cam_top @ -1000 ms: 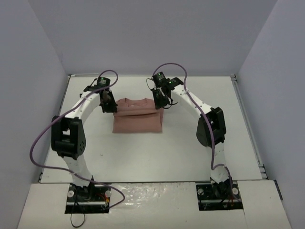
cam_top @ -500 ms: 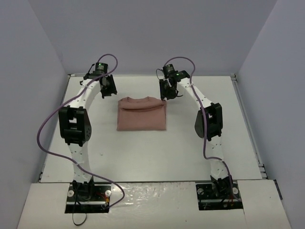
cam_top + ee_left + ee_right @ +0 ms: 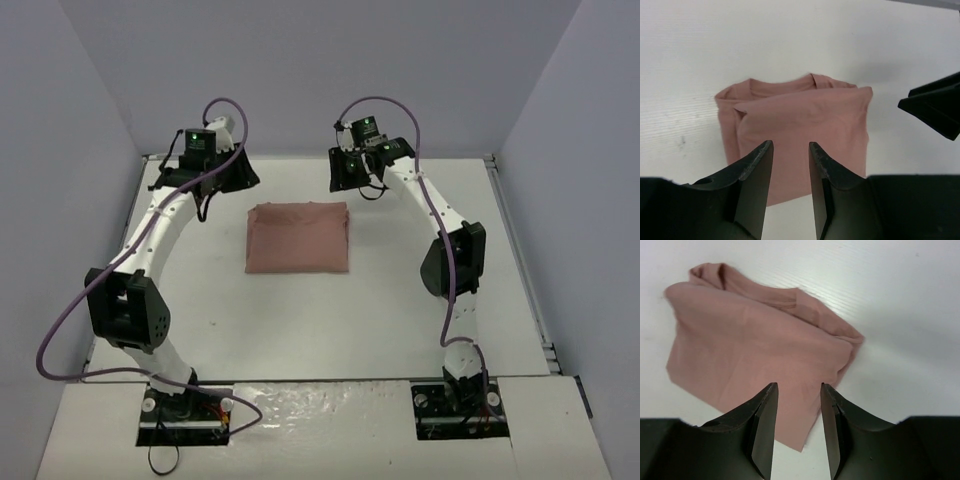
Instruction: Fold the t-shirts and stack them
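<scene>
The left claw (image 3: 790, 146) and right claw (image 3: 799, 386), now spread and empty, have lifted away, leaving the t-shirt (image 3: 298, 238) folded flat on the bench (image 3: 300, 320).

Your left gripper (image 3: 790, 146) has its jaws parted a little with nothing between them, and your right gripper (image 3: 799, 386) stands the same way. Your left arm (image 3: 152, 228) and right arm (image 3: 422, 197) both reach far forward, bowed outward, with the grippers tilted downward.
</scene>
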Controlling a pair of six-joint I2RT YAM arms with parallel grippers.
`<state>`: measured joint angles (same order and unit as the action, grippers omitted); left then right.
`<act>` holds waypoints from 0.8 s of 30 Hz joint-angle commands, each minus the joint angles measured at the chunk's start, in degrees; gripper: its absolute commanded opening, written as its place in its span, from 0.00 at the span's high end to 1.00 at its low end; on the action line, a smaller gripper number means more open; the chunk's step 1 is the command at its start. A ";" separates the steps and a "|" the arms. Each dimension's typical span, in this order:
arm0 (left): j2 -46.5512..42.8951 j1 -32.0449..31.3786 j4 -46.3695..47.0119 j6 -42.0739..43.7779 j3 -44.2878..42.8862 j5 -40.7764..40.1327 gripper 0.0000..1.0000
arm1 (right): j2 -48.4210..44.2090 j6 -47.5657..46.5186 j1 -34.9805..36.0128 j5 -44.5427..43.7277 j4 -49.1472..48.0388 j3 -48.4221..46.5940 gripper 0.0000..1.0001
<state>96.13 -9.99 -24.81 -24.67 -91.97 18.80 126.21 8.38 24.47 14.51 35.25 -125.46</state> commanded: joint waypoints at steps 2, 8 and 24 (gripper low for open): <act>6.20 -2.19 9.17 -1.94 2.45 8.63 0.68 | -1.87 -2.14 -0.13 14.34 -6.38 2.63 0.64; 15.12 -1.94 10.88 -4.02 -1.41 9.11 0.68 | 4.56 -1.71 -1.72 21.43 -8.68 2.75 0.64; 15.45 3.48 16.39 -9.14 0.09 8.97 0.68 | 4.63 -1.87 -9.82 29.08 -18.20 11.84 0.64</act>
<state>121.28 -8.26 -11.11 -31.94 -90.15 26.48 138.54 7.40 15.48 41.65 19.96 -112.46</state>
